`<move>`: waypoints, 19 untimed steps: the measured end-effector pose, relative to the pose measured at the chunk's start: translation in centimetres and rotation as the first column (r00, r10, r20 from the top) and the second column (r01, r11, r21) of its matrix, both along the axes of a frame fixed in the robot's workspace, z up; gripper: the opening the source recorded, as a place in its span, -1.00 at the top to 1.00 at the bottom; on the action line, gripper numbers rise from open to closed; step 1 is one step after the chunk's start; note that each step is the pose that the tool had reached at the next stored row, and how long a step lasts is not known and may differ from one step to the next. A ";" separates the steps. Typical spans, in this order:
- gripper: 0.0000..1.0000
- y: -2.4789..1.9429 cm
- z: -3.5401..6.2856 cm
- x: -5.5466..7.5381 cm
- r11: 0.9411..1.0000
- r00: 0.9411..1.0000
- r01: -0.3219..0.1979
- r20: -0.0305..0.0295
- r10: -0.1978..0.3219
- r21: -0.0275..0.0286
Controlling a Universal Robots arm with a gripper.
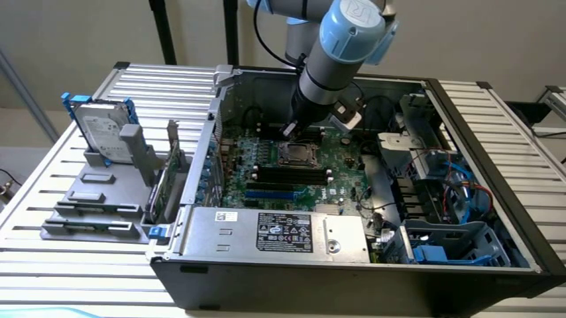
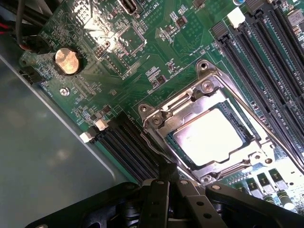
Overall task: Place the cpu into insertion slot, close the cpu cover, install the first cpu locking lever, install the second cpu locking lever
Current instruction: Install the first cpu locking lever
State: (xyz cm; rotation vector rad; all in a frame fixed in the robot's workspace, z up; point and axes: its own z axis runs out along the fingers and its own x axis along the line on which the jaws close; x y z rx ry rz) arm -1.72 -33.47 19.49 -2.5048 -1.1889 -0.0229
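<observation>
The gripper (image 2: 164, 175), fingers pressed together and empty, points down just beside the socket (image 2: 237, 118), its arm (image 1: 340, 59) dropping steeply from the exterior view's top centre. The chip (image 2: 209, 135) lies in the socket under the cover (image 2: 180, 111), at the middle of that view.

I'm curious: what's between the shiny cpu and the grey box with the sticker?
Long black memory slots on the green board, in the exterior view.

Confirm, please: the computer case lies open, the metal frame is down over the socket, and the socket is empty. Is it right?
No. The socket is not empty: the wrist view shows the chip, with its bright metal top, lying in it. The case lies open and the frame is down.
</observation>
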 end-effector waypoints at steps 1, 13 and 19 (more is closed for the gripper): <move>0.79 0.00 0.00 0.0 1.000 1.000 0.000 0.000 0.000 0.000; 0.79 0.00 0.00 0.4 1.000 1.000 0.000 0.000 0.000 0.000; 0.79 -0.01 -0.04 0.5 1.000 1.000 0.000 0.002 0.000 0.000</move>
